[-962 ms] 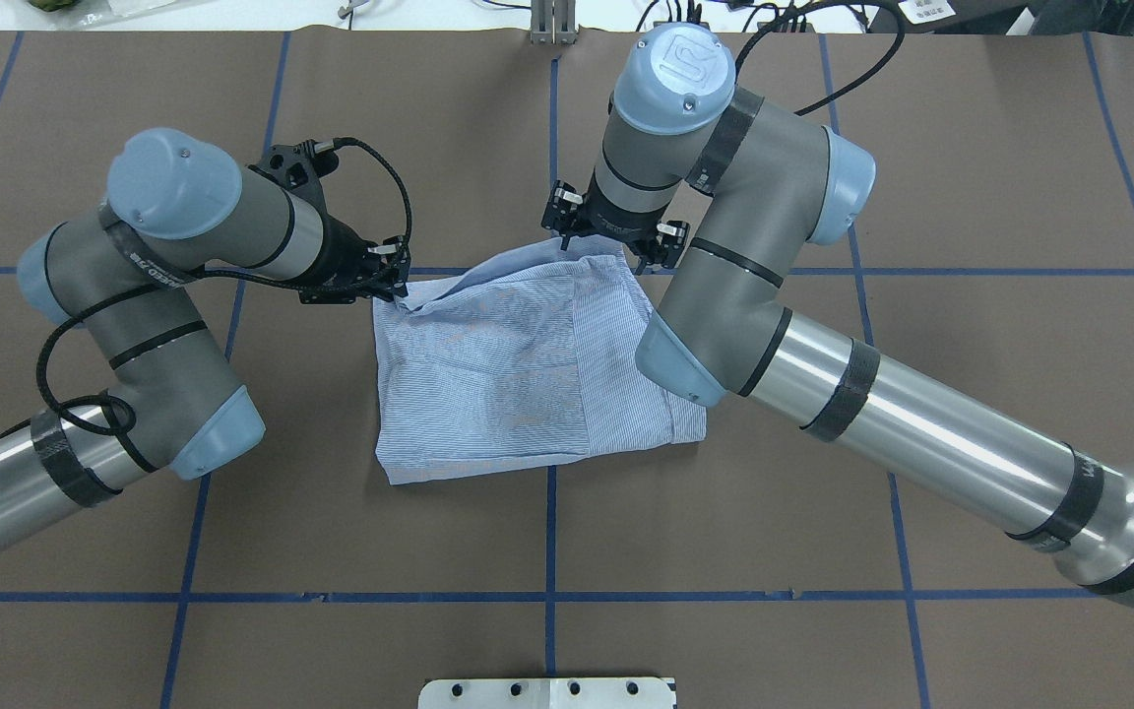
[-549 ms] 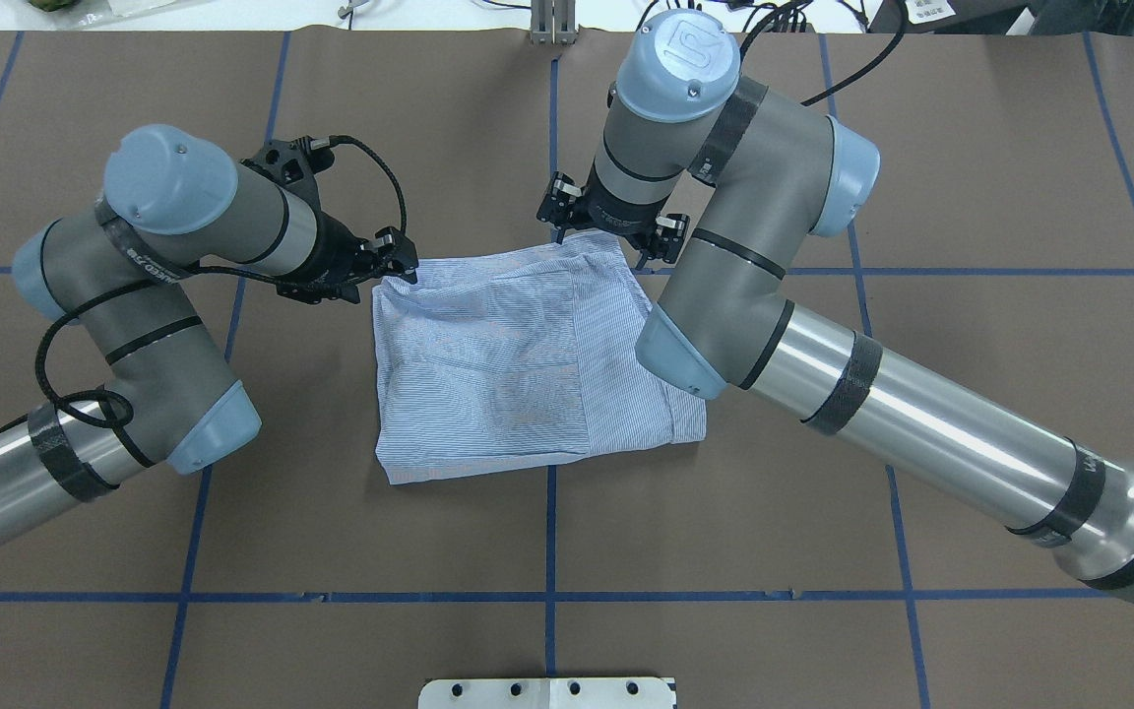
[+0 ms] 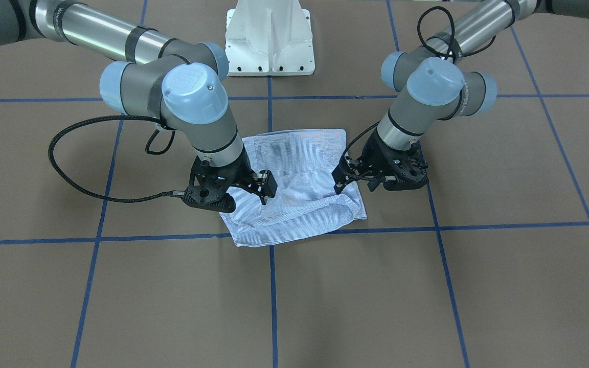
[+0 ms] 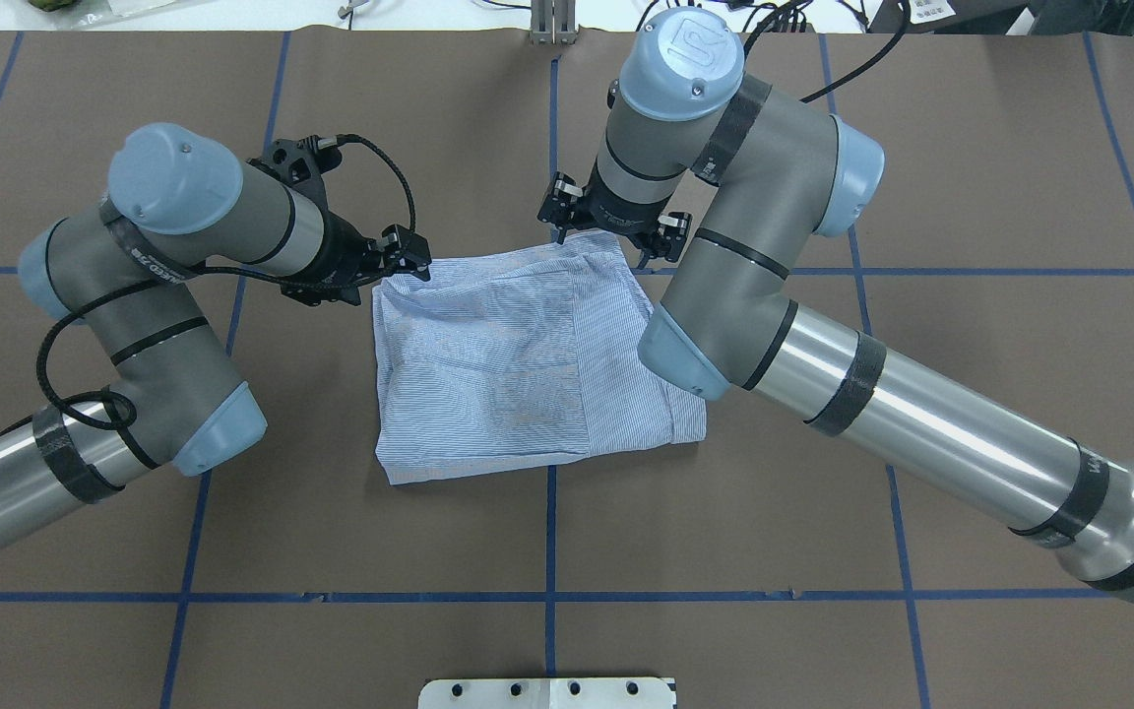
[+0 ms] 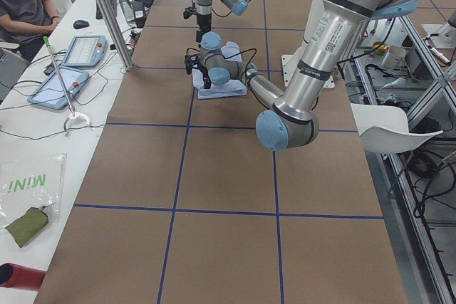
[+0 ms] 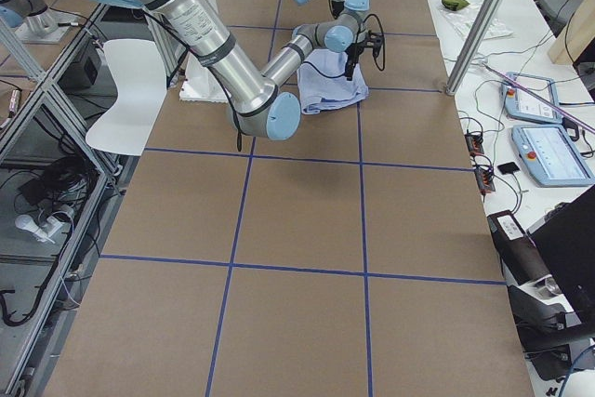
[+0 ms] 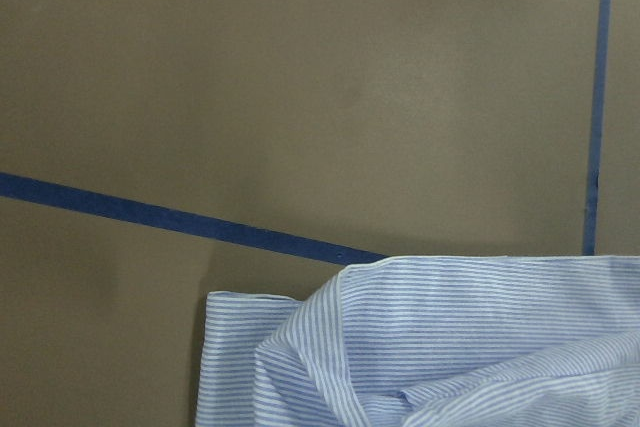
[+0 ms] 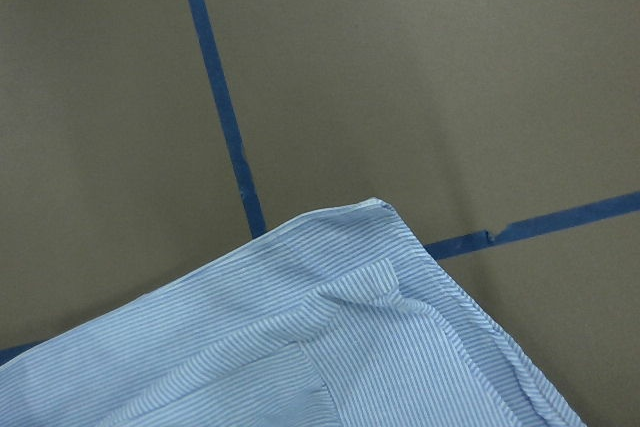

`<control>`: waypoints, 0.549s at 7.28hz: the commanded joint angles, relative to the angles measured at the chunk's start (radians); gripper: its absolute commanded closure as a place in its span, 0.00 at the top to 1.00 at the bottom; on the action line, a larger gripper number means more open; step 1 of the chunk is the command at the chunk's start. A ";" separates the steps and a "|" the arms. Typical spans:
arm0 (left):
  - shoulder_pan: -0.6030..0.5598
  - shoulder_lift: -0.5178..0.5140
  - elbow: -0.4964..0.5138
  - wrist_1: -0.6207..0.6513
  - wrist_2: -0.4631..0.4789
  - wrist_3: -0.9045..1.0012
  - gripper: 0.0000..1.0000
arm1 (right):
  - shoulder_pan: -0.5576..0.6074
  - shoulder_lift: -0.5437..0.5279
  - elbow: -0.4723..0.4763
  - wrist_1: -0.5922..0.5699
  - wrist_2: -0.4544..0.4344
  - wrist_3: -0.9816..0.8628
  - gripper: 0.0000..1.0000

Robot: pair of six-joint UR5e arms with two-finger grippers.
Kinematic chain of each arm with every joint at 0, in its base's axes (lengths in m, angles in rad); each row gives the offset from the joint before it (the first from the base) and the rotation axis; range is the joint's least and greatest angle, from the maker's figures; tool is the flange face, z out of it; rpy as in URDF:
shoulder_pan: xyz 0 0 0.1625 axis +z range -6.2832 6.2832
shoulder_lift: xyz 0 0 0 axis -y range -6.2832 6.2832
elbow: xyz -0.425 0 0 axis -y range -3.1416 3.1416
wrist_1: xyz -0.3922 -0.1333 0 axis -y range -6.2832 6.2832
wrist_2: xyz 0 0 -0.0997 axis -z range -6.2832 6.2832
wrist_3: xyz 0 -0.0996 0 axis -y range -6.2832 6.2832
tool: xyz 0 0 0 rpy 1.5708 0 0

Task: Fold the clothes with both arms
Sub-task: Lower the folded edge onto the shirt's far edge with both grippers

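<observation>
now l hand (image 3: 357, 180) & r hand (image 3: 243, 191) both open, nothing held, above shirt (image 3: 299, 153).

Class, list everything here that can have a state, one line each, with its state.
shirt: folded into a rough rectangle, lying flat on the table.
left end effector: at a shirt corner away from the base; open.
right end effector: at the other such corner; open.

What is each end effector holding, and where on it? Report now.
Nothing, it seems: left end effector and right end effector both hang open above the folded shirt, which lies slack.
</observation>
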 commanded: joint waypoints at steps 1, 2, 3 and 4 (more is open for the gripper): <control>0.024 -0.014 -0.009 -0.006 -0.003 -0.053 0.18 | -0.001 -0.003 -0.001 0.000 -0.004 -0.002 0.99; 0.059 -0.023 -0.003 -0.010 0.000 -0.053 0.00 | -0.001 -0.004 -0.001 0.000 -0.004 -0.002 0.99; 0.067 -0.035 0.005 -0.008 0.000 -0.052 0.00 | -0.001 -0.006 -0.001 -0.002 -0.005 -0.003 0.99; 0.067 -0.034 0.014 -0.010 0.000 -0.047 0.00 | -0.001 -0.006 -0.001 0.000 -0.005 -0.002 0.99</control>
